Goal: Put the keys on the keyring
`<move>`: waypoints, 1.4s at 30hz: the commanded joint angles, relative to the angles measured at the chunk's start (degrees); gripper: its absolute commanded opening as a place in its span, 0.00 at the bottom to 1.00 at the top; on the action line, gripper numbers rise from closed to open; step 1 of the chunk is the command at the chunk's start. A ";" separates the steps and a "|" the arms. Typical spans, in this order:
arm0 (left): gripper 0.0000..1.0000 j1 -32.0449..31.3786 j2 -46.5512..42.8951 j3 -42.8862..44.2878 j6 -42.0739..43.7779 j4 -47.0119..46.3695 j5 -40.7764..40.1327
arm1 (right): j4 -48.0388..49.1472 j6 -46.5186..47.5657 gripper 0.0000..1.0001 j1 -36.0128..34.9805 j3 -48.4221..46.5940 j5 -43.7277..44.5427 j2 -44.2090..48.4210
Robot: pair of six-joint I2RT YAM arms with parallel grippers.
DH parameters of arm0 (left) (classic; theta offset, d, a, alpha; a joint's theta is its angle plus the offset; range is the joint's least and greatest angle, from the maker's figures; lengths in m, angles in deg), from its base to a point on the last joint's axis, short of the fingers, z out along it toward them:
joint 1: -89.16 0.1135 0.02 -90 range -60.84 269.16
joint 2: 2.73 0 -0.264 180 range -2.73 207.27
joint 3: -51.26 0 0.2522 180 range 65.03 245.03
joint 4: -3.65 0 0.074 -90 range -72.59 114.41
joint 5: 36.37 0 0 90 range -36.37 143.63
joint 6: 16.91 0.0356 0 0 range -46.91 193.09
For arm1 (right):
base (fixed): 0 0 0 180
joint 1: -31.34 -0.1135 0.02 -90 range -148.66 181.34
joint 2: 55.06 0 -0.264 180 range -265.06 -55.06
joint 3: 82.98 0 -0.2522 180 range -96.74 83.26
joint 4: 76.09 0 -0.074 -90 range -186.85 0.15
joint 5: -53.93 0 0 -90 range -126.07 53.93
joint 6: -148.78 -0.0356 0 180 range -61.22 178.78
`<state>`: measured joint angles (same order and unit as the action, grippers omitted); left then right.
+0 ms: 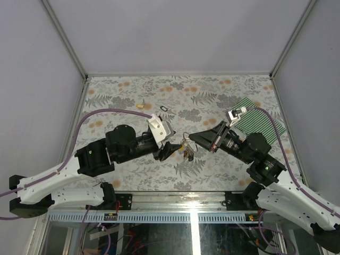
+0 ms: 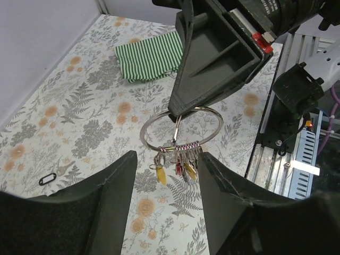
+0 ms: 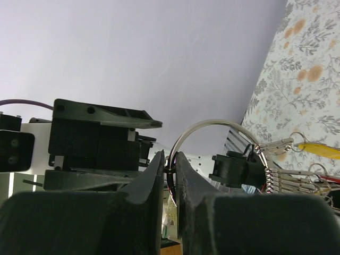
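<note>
Grey-lilac wall panels on metal corner posts box in the surface, which is flat with a grey fern and orange flower print. Top view, left part: a small pale yellow bit, then a small dark oval loop, both flat on the print and well apart from the arms. The loop also shows in the left wrist view.

Left tool is black with its fingers spread and nothing between them. In its own view the two fingers flank the bunch without touching it.

Small metal keys with yellow, red and dark heads hang bunched on the thin silver wire keyring, held up mid-surface between both tools. Left wrist view: the keyring is tilted, with the keys at its low side.

Right tool, a black wedge, is pressed together, pinching the keyring wire. The right wrist view shows the pinch up close: the wire runs down between the fingertips.

White-grey block on the right wrist; any print is too small to read.

Green-white striped cloth lies flat at the right edge, partly under the right arm.
</note>
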<state>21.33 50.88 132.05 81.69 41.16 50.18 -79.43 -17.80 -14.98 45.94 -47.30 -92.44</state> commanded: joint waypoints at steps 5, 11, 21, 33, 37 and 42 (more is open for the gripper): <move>0.50 -0.28 1.26 0.58 0.90 -5.43 2.62 | 7.25 -2.33 0.00 0.10 -3.06 -1.09 0.04; 0.49 -0.20 2.72 1.40 2.75 -6.43 2.12 | 8.69 -3.50 0.00 0.10 -3.17 -2.87 -0.75; 0.25 -0.21 5.17 3.49 4.45 -6.27 2.80 | 7.47 -3.14 0.00 0.10 -3.84 -3.28 -0.28; 0.00 -0.27 5.41 4.85 4.24 -3.01 3.68 | 4.16 0.55 0.33 0.10 -5.44 -2.73 -0.30; 0.00 -0.23 5.59 5.23 4.52 -2.27 3.70 | 0.75 3.26 0.44 0.10 -7.34 -2.83 -0.88; 0.00 -0.21 5.83 5.57 4.75 -1.97 3.69 | -5.28 6.16 0.44 0.10 -10.14 -3.15 -1.55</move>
<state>21.33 56.78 135.42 85.62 40.55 53.46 -82.27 -15.57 -14.98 40.63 -49.26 -93.67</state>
